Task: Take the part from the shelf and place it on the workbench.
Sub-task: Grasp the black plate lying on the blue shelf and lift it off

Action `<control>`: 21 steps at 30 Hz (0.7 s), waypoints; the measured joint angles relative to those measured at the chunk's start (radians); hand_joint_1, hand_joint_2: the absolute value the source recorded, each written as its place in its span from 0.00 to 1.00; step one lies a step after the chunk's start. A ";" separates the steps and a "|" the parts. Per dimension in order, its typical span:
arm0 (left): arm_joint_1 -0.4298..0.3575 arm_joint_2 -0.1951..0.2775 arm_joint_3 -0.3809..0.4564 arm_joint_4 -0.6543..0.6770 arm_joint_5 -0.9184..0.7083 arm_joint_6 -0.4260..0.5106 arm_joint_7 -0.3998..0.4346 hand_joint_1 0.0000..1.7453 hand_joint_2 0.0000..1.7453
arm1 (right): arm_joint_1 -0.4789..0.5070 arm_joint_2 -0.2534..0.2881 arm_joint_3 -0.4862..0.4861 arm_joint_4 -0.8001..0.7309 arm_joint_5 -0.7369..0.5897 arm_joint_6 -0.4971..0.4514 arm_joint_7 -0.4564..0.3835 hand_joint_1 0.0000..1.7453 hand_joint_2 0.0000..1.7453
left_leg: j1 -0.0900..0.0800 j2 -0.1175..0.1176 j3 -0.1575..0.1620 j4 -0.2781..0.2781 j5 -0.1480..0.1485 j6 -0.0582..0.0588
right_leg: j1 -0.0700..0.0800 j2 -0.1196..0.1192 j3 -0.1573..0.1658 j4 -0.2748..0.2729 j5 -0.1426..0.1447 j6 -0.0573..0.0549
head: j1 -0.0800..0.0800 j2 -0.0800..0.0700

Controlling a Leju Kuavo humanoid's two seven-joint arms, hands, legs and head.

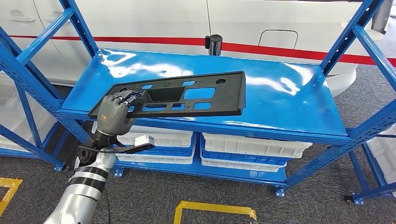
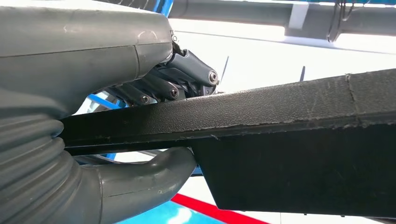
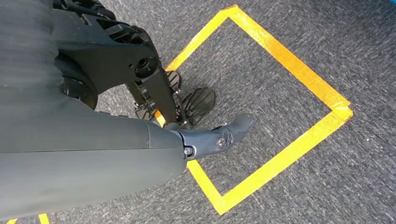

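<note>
Over blue shelf (image 1: 280, 93), black part (image 1: 205, 95); grey carpet (image 1: 303, 205) below

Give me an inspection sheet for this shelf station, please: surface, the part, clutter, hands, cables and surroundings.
Surface: glossy blue shelf, top level of a blue rack.
Job's things: black part with cut-outs, held over the shelf's front left.
Clutter: nothing seen on the top level; white bins on the level below.
Hands: left hand grips the part's left end, fingers above, thumb beneath; right hand hangs over the floor, holding nothing.
Cables: thin cable along the left arm.
Surroundings: white car and red barrier belt behind; yellow floor tape on grey carpet.
</note>
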 joint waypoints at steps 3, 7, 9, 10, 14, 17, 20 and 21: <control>0.007 -0.003 0.004 -0.016 0.000 0.000 -0.007 1.00 1.00 | 0.000 0.000 0.000 0.000 -0.001 0.004 -0.001 0.00 1.00 | 0.000 0.000 0.000 0.000 0.000 0.000 | 0.000 0.000 0.000 0.000 0.000 0.000 | 0.000 0.000; 0.025 -0.008 0.005 -0.039 0.000 0.000 -0.017 1.00 1.00 | 0.001 0.000 -0.001 0.000 -0.004 0.007 -0.002 0.00 1.00 | 0.000 0.000 0.000 0.000 0.000 0.000 | 0.000 0.000 0.000 0.000 0.000 0.000 | 0.000 0.000; 0.035 -0.011 0.004 -0.049 -0.002 0.000 -0.018 1.00 1.00 | 0.002 0.000 -0.001 0.000 -0.006 0.008 -0.002 0.00 1.00 | 0.000 0.000 0.000 0.000 0.000 0.000 | 0.000 0.000 0.000 0.000 0.000 0.000 | 0.000 0.000; 0.040 -0.012 0.003 -0.054 -0.003 0.000 -0.018 1.00 1.00 | 0.002 0.000 -0.001 0.000 -0.007 0.009 -0.002 0.00 1.00 | 0.000 0.000 0.000 0.000 0.000 0.000 | 0.000 0.000 0.000 0.000 0.000 0.000 | 0.000 0.000; 0.054 -0.014 -0.003 -0.068 -0.005 0.000 -0.017 1.00 1.00 | 0.003 0.000 -0.001 0.000 -0.009 0.009 -0.002 0.00 1.00 | 0.000 0.000 0.000 0.000 0.000 0.000 | 0.000 0.000 0.000 0.000 0.000 0.000 | 0.000 0.000; 0.060 -0.014 -0.008 -0.073 -0.009 0.000 -0.012 1.00 1.00 | 0.003 0.000 -0.001 0.000 -0.009 0.009 -0.002 0.00 1.00 | 0.000 0.000 0.000 0.000 0.000 0.000 | 0.000 0.000 0.000 0.000 0.000 0.000 | 0.000 0.000; 0.067 -0.014 -0.012 -0.079 -0.012 0.000 -0.010 1.00 1.00 | 0.003 0.000 -0.001 0.000 -0.009 0.009 -0.001 0.00 1.00 | 0.000 0.000 0.000 0.000 0.000 0.000 | 0.000 0.000 0.000 0.000 0.000 0.000 | 0.000 0.000; 0.068 -0.014 -0.013 -0.081 -0.012 0.000 -0.010 1.00 1.00 | 0.003 0.000 -0.001 0.000 -0.009 0.009 -0.001 0.00 1.00 | 0.000 0.000 0.000 0.000 0.000 0.000 | 0.000 0.000 0.000 0.000 0.000 0.000 | 0.000 0.000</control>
